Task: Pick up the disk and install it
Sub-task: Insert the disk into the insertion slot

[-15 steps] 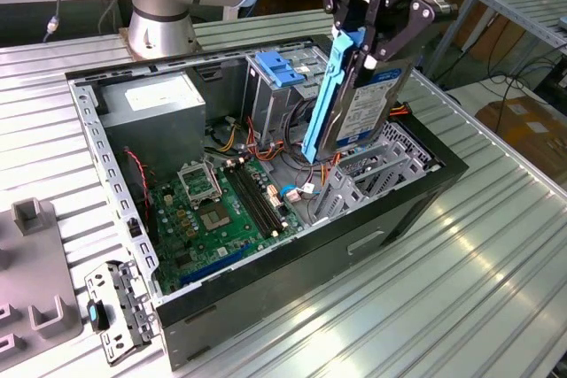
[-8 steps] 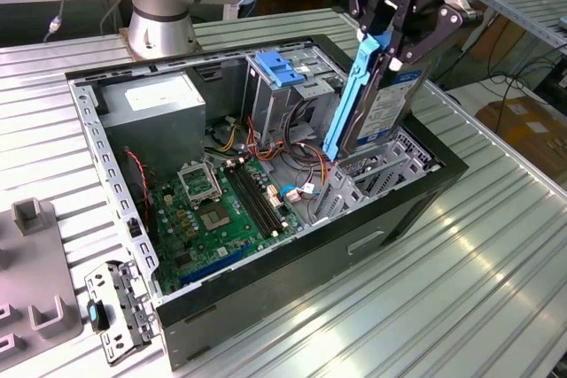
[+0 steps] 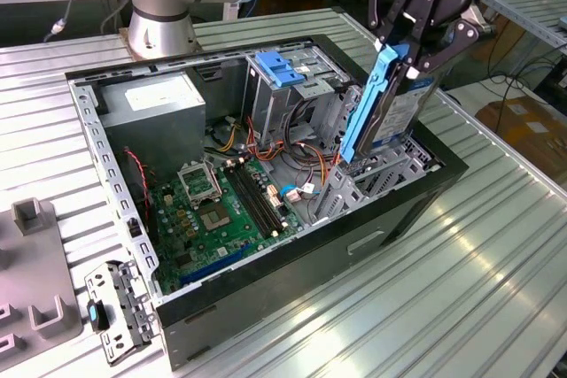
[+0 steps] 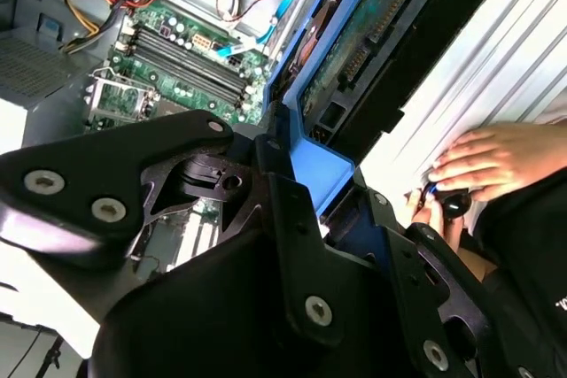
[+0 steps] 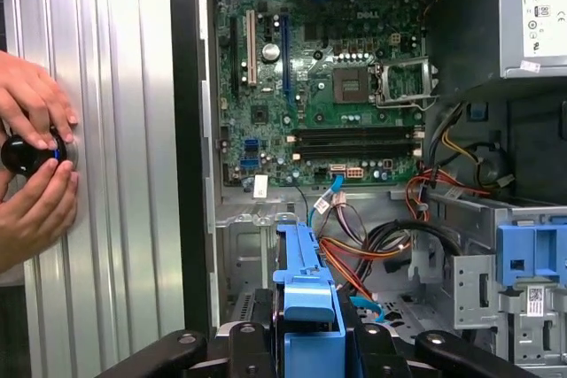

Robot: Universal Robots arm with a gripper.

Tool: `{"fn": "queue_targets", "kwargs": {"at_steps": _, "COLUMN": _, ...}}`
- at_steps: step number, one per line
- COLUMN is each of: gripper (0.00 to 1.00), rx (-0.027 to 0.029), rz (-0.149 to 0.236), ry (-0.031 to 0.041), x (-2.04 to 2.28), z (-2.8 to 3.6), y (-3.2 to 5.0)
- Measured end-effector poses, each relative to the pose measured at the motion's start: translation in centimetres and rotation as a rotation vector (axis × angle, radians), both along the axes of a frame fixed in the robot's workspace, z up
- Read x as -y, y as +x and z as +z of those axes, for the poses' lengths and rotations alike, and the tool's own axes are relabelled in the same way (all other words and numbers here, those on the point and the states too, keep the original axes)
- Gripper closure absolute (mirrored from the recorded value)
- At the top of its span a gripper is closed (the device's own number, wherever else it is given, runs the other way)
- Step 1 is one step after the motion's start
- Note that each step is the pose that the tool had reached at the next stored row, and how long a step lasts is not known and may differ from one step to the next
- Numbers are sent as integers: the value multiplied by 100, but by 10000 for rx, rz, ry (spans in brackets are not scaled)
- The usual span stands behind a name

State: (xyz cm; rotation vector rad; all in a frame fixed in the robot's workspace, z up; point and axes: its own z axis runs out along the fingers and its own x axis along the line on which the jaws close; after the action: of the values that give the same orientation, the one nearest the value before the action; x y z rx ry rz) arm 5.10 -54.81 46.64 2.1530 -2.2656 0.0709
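The disk, a grey drive with a bright blue carrier rail, stands on edge and slightly tilted over the right end of the open computer case in the exterior view. My gripper is shut on its upper end from above. The disk's lower end reaches down among the metal drive cage inside the case. In the second wrist view the disk's green circuit underside shows beyond the black fingers. In the first wrist view its blue rail runs out from between the fingers toward the case floor.
The case holds a green motherboard, a grey power supply, bundled cables and a tall bay with a blue latch. A person's hands hold a black knob on the ribbed table beside the case. A grey fixture and a bracket lie at the exterior view's left.
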Motion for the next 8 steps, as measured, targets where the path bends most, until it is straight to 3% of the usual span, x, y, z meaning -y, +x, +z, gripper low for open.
{"fn": "queue_targets", "kwargs": {"at_steps": 8, "gripper": 63, "rx": -11, "rz": -50, "ry": -1, "x": 10, "z": -116, "y": 36}}
